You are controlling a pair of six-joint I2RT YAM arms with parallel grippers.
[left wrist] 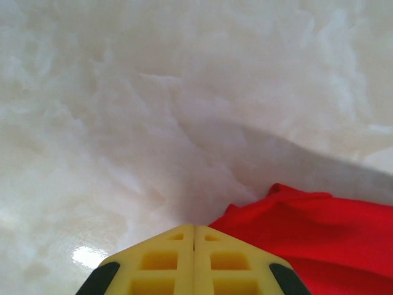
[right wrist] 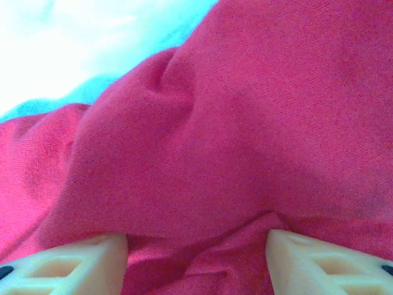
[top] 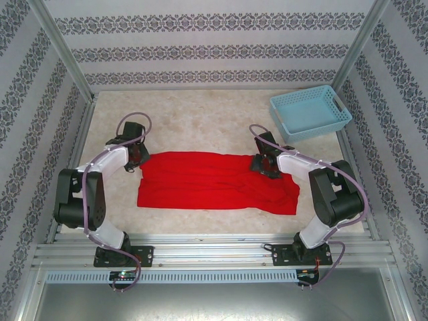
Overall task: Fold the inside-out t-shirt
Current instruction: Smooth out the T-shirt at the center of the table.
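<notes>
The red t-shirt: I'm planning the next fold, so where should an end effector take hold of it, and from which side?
Probably its far-left corner, approached from the left, low along the table. The t-shirt lies flat as a wide band, and that corner humps up slightly beside the shut left end effector, offering an edge to pinch.
</notes>
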